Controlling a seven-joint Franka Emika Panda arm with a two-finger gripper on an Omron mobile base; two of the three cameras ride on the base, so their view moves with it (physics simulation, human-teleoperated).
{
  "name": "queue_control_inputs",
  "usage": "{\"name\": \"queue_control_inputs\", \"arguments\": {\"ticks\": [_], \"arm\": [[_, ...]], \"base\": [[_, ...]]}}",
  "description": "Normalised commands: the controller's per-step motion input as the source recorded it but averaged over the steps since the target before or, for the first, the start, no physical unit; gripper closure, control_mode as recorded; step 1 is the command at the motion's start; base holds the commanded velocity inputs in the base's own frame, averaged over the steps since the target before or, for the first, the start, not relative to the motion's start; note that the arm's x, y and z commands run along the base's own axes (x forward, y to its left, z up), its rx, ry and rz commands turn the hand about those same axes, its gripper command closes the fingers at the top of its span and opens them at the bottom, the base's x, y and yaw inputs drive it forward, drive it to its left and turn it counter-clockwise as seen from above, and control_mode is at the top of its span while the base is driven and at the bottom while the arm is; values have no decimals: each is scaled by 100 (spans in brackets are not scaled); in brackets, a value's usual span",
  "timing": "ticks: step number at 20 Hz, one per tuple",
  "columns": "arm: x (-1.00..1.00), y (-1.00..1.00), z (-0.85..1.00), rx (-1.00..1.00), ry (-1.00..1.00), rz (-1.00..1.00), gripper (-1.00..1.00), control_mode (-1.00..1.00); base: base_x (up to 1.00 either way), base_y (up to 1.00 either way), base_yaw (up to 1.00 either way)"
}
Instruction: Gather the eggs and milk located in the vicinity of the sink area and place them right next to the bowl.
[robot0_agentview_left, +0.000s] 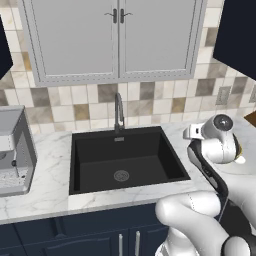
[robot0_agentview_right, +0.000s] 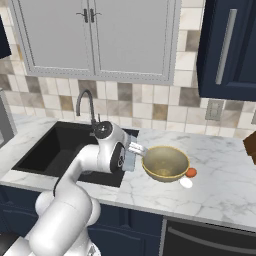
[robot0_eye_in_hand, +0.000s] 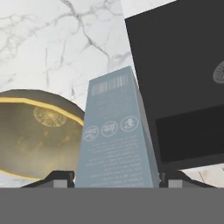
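My gripper (robot0_eye_in_hand: 114, 177) is shut on the milk (robot0_eye_in_hand: 117, 135), a pale blue-grey carton that stands between the two finger tips in the hand view. In the right base view the milk (robot0_agentview_right: 129, 161) hangs at the hand, over the counter strip between the sink area (robot0_agentview_right: 45, 150) and the bowl (robot0_agentview_right: 167, 161). The yellowish-tan bowl (robot0_eye_in_hand: 35, 135) lies just left of the carton in the hand view, close to it. One of the eggs (robot0_agentview_right: 186, 183), small and white, rests on the counter at the bowl's near right side. Whether the carton's base touches the counter is hidden.
The black basin (robot0_agentview_left: 100, 172) has a dark gooseneck tap (robot0_agentview_left: 118, 112) behind it. A small orange-red round thing (robot0_agentview_right: 191, 172) lies by the egg. A grey appliance (robot0_agentview_left: 12, 150) stands at the far left of the counter. A brown object (robot0_agentview_right: 251, 147) pokes in at the right edge.
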Motion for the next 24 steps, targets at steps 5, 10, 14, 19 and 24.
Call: {"name": "queue_control_inputs", "arguments": {"ticks": [5,10,14,19,24], "arm": [[0,0,-15,0,0,0,100,-100],[0,0,-10,1,0,0,100,-100],[0,0,-20,0,0,0,100,-100],[0,0,-14,0,0,0,100,-100],[0,0,-3,0,0,0,100,-100]], "base": [[0,0,0],[0,0,0],[0,0,0],[0,0,0],[0,0,0]]}}
